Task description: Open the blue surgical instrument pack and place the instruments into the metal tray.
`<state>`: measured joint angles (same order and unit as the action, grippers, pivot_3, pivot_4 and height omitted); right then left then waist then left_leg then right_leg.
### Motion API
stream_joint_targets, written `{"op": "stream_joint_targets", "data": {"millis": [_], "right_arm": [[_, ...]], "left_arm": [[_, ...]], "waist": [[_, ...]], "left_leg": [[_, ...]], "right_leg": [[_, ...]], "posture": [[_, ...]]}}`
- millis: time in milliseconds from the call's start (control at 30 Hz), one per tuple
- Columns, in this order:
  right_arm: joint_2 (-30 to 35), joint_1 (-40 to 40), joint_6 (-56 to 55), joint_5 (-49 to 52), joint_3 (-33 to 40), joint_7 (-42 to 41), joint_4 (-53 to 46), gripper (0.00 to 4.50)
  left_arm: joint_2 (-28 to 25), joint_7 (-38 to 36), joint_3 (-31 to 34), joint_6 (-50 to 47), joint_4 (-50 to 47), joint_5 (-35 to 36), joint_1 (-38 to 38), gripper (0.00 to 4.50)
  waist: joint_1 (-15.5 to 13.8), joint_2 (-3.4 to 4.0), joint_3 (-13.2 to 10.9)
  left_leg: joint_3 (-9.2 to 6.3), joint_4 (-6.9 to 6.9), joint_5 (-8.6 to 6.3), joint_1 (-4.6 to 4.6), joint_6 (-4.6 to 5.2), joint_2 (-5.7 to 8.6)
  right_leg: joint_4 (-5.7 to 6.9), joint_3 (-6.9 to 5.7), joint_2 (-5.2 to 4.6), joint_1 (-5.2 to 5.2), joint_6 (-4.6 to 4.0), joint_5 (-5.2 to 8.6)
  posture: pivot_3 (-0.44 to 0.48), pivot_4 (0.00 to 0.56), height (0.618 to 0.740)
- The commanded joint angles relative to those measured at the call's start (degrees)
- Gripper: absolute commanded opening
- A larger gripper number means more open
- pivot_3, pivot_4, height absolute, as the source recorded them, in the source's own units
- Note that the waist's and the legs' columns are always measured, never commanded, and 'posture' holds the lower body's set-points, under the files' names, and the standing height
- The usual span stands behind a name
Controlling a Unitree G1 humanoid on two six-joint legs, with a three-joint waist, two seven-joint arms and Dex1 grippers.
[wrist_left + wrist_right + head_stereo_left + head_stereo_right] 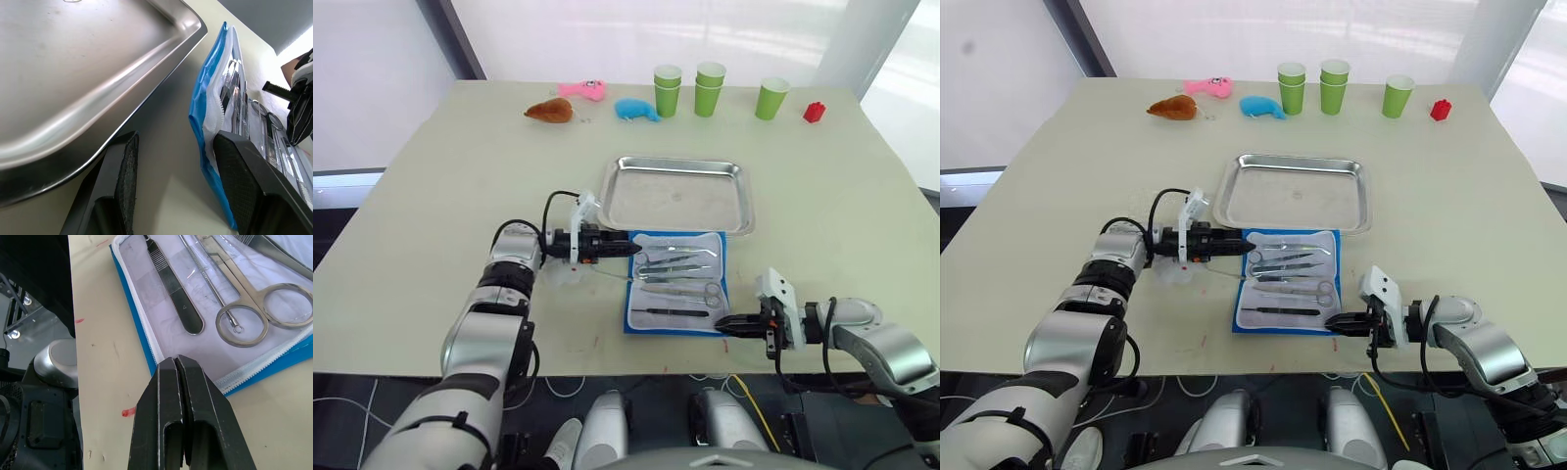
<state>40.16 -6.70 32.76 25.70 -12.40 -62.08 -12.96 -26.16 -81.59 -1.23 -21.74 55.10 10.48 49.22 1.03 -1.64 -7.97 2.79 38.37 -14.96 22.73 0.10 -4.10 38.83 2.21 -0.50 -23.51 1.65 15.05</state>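
A beige table (pixel 431 196) holds a blue surgical instrument pack (pixel 676 283), lying open and flat just near of an empty metal tray (pixel 677 195). Silver instruments (pixel 677 277) sit in its clear pockets. The left gripper (pixel 625 246) reaches in from the left, its fingers (pixel 122 181) open around the pack's far left edge, probably to steady or lift it. The right gripper (pixel 724 324) rests at the pack's near right corner, fingers (pixel 183 401) pressed closed on nothing. Green cups (pixel 710 88) and toys (pixel 582 90) stand along the far edge.
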Motion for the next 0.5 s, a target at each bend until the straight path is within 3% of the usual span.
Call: {"op": "stream_joint_targets", "data": {"millis": [33,100,133,167,233,400,433,467,500], "right_arm": [[1.23,1.69,3.33,0.71,-0.89,-0.84,-0.92,0.0],[1.21,2.04,3.32,1.3,-0.17,-0.65,-1.77,0.0],[1.14,2.13,3.12,1.47,0.17,-0.52,-2.1,0.5],[1.19,2.21,3.28,1.81,0.54,-0.45,-2.63,0.65],[1.07,2.36,3.03,2.21,1.37,-0.14,-3.5,1.69],[0.91,3.09,3.64,5.0,4.46,0.83,-6.4,3.53],[1.57,3.5,3.71,5.69,5.53,0.72,-7.5,4.09],[2.04,3.81,3.71,6.07,6.25,0.65,-8.25,4.46],[2.42,4.09,3.79,6.52,6.97,0.64,-8.91,4.46]], "left_arm": [[-1.67,-1.11,0.11,-2.11,-2.21,0.51,-2.37,2.5],[-2.31,-1.71,-0.01,-2.68,-4.12,0.69,-3.34,2.5],[-2.53,-1.89,0.16,-3.11,-4.88,0.99,-3.63,2.54],[-2.77,-2.2,0.42,-3.55,-5.93,1.47,-4.01,2.54],[-3.19,-2.85,0.82,-4.44,-8.15,2.45,-4.76,2.54],[-4.62,-4.48,1.41,-7.19,-13.36,4.88,-6.58,2.54],[-5.11,-4.61,1.68,-7.65,-14.44,5.42,-6.86,2.54],[-5.46,-4.6,1.83,-7.98,-15.27,5.84,-7.11,2.54],[-5.81,-4.73,1.92,-8.34,-16.17,6.36,-7.37,2.54]], "waist": [[-0.02,0.0,0.0],[-0.04,0.0,0.0],[-0.05,0.0,0.0],[-0.04,-0.01,-0.01],[0.09,-0.01,-0.01],[0.16,-0.02,-0.04],[0.15,-0.03,-0.04],[0.11,-0.02,-0.07],[0.06,-0.03,-0.08]], "left_leg": [[-0.01,0.0,0.0,0.01,0.0,0.0],[-0.01,-0.01,0.0,0.03,0.0,0.0],[-0.02,-0.01,0.0,0.04,0.0,0.0],[-0.01,-0.01,0.0,0.04,0.0,0.0],[-0.01,-0.01,0.0,0.04,0.0,-0.01],[-0.02,-0.01,0.0,0.05,0.0,-0.02],[-0.02,-0.01,0.0,0.07,0.0,-0.02],[-0.01,-0.01,0.0,0.07,0.0,-0.02],[-0.01,-0.01,0.0,0.11,0.0,-0.02]], "right_leg": [[-0.01,-0.01,0.0,0.0,-0.01,0.0],[-0.02,0.0,0.0,-0.01,-0.01,0.01],[-0.02,-0.01,0.0,-0.01,-0.01,0.01],[-0.02,-0.01,0.0,-0.02,-0.02,0.01],[-0.01,0.0,0.0,-0.02,-0.02,0.01],[0.01,0.0,0.01,-0.04,-0.02,0.01],[0.0,0.0,0.01,-0.06,-0.02,0.01],[-0.01,0.0,0.01,-0.06,-0.02,0.01],[0.0,0.01,0.0,-0.09,-0.01,0.01]], "posture": [[0.0,0.15,0.74],[0.0,0.15,0.74],[0.0,0.15,0.74],[0.0,0.15,0.74],[0.0,0.15,0.74],[0.0,0.15,0.74],[0.0,0.15,0.74],[0.0,0.15,0.74],[0.0,0.15,0.74]]}}
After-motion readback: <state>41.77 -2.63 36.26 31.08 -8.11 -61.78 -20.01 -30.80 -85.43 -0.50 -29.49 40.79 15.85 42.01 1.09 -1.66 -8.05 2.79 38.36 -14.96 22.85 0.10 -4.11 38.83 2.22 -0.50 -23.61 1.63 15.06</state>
